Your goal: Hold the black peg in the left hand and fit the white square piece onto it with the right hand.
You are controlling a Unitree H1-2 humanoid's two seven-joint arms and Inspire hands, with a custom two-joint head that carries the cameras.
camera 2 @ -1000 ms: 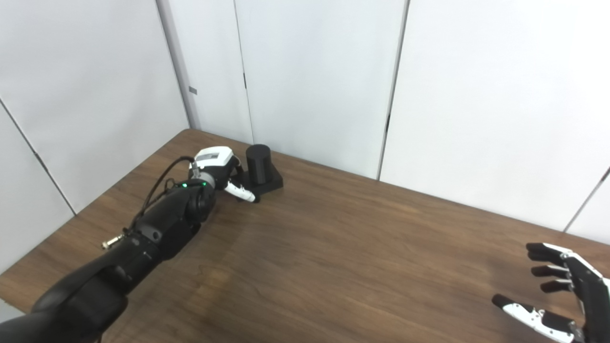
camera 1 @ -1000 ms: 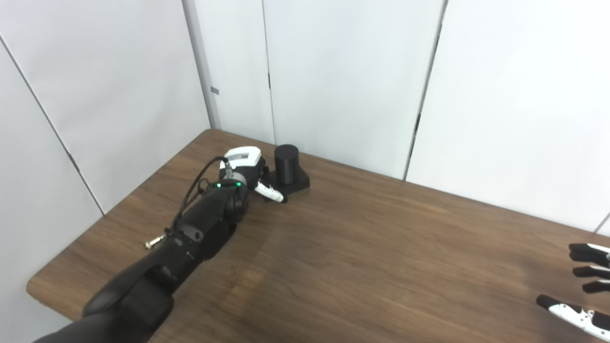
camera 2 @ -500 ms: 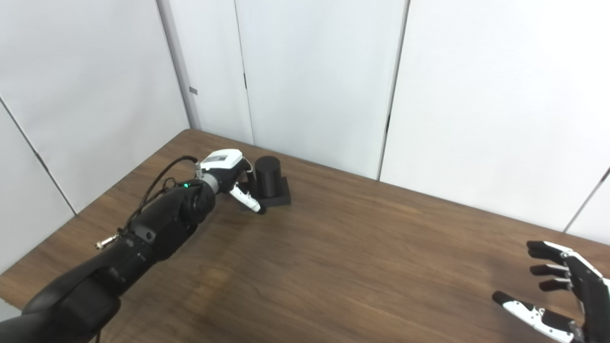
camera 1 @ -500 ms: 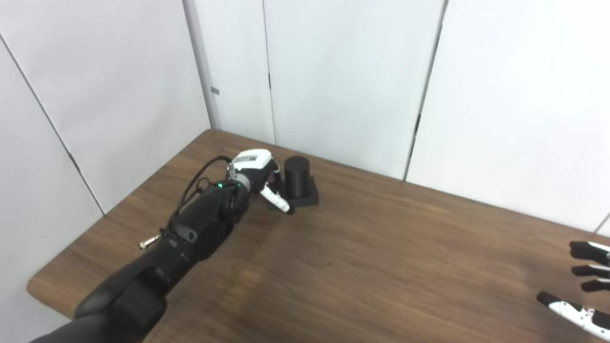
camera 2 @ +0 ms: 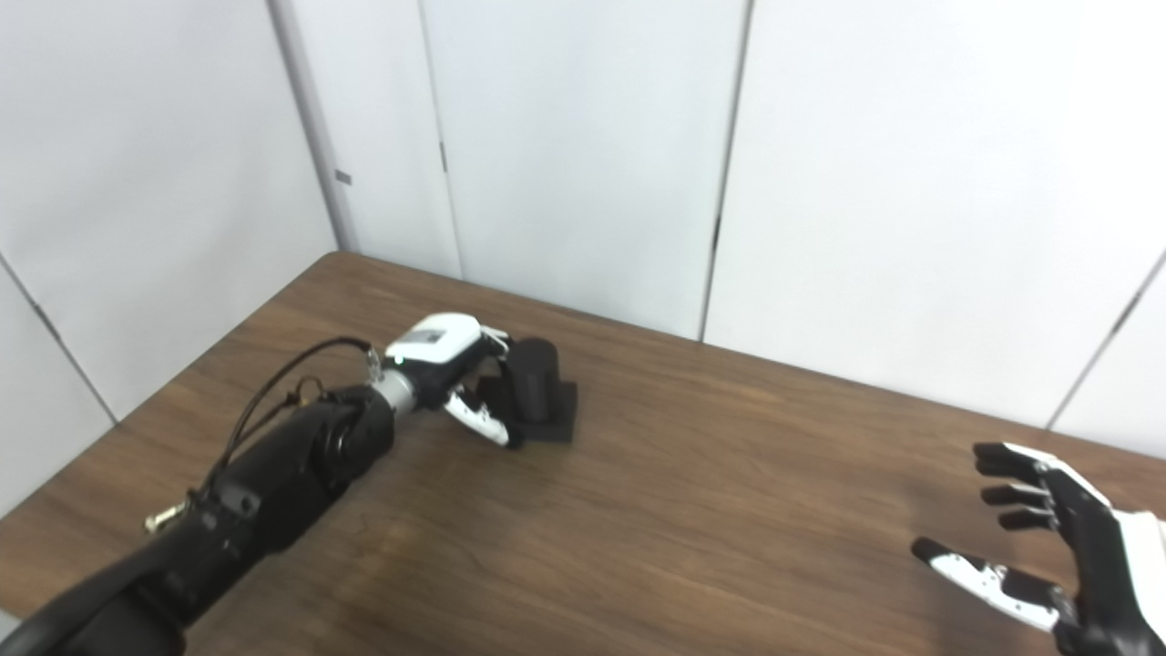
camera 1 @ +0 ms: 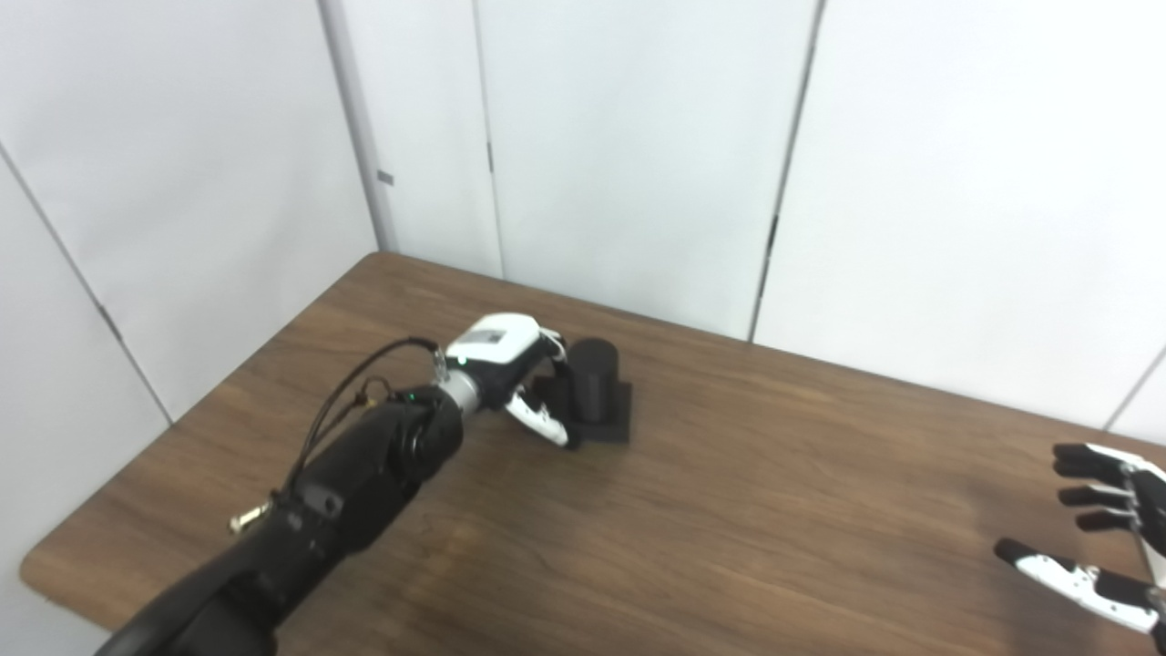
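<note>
The black peg point(camera 1: 594, 381), a short upright cylinder on a square black base, stands on the brown table point(camera 1: 729, 510) left of centre. My left hand point(camera 1: 510, 364) reaches in from the left and is closed around it: fingers behind the cylinder, black-tipped thumb point(camera 1: 545, 424) in front of the base. My right hand point(camera 2: 1061, 547) hovers open and empty over the table's right end, fingers spread. No white square piece shows in either view.
White wall panels point(camera 1: 638, 137) stand close behind the table's far edge. The table's rounded left corner point(camera 1: 41, 565) is near my left forearm point(camera 1: 346, 483). Bare wood stretches between the two hands.
My left hand has drawn the black peg away from the far wall, toward the table's middle and right. The camera has shifted a little as well. The right hand has barely moved.
</note>
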